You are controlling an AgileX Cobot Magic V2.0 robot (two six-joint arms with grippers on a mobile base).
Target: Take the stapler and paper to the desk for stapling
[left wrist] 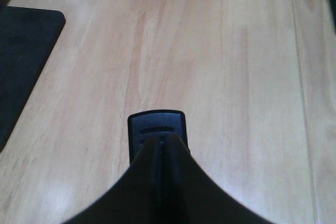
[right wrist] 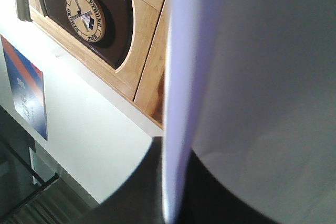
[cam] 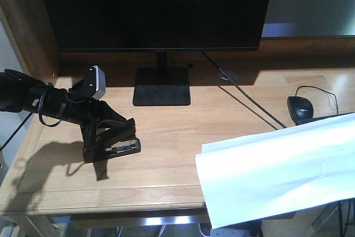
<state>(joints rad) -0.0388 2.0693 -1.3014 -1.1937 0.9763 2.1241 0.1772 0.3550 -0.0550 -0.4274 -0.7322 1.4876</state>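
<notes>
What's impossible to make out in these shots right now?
1. Right hand: not in the front view; right wrist view shows only blurred dark fingers beside the paper.
2. Stapler: left wrist view, left hand covers all but one end.
3. Paper's right end: cut off by the front view's edge.

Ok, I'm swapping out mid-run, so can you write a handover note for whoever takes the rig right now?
Left gripper: shut on the stapler, low over the left part of the desk. Whether the stapler touches the wood is unclear.
Right gripper: shut on the paper, which spans the desk's front right corner and reaches partly past the front edge.
Done: both things are gripped and at the desk.
Left: lay the paper flat, release it, bring the stapler to it. Mind the mouse just behind the sheet.
</notes>
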